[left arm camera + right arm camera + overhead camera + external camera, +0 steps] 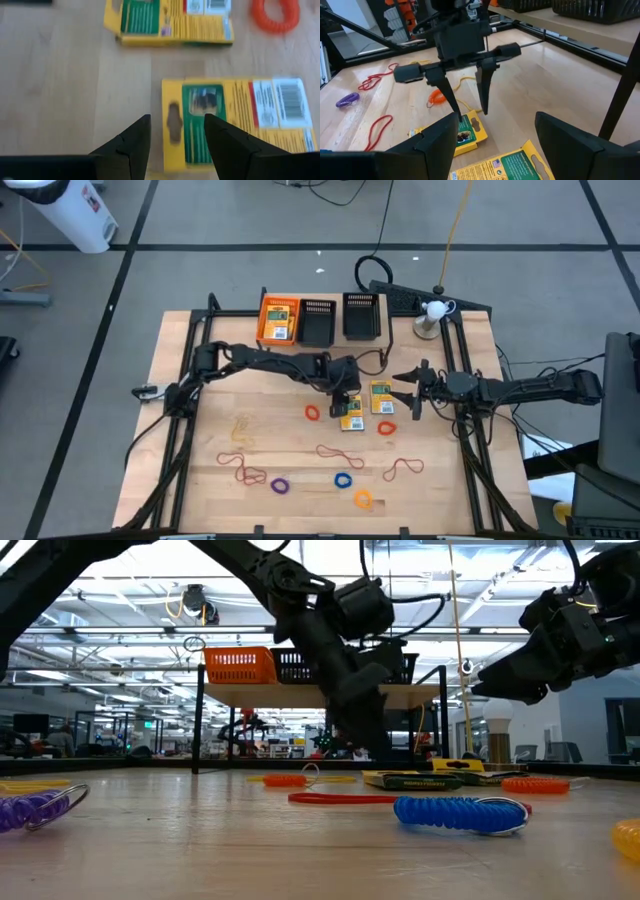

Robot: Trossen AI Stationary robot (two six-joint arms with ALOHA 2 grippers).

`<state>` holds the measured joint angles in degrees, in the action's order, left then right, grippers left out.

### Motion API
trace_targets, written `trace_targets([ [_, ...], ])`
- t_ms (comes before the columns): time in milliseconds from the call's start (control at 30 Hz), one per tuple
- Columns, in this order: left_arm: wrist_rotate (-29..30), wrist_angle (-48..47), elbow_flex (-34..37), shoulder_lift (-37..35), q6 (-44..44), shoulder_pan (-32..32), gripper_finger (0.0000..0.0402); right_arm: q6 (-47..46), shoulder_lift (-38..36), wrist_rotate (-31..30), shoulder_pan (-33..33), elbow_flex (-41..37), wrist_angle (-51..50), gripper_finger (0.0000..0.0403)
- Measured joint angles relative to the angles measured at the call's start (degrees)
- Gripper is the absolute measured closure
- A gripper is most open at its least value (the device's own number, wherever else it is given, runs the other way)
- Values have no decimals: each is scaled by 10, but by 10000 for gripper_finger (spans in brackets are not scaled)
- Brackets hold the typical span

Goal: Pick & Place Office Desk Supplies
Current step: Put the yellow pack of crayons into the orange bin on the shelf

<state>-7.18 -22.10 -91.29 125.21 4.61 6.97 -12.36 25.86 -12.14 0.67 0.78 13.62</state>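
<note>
Left tool [470, 102] open over packet [235, 120], orange tray [279, 319] holding packets

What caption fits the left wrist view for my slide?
Left gripper open above the near yellow packet, fingers straddling its hang-hole end; second packet and orange ring beyond.

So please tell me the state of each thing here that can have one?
Left gripper: open, above a packet, holding nothing.
Right gripper: open, empty, beside the packets.
Flat yellow packet under left gripper: lying flat on the table.
Second flat yellow packet: lying flat.
Orange mesh tray: holds one yellow packet.
Two black mesh trays: empty.
</note>
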Motion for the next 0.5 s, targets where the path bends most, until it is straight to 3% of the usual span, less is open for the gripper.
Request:
trace_targets([
  [500,-36,-12,0,13,-7,-3,224,0,11,2,0,0,16,149],
])
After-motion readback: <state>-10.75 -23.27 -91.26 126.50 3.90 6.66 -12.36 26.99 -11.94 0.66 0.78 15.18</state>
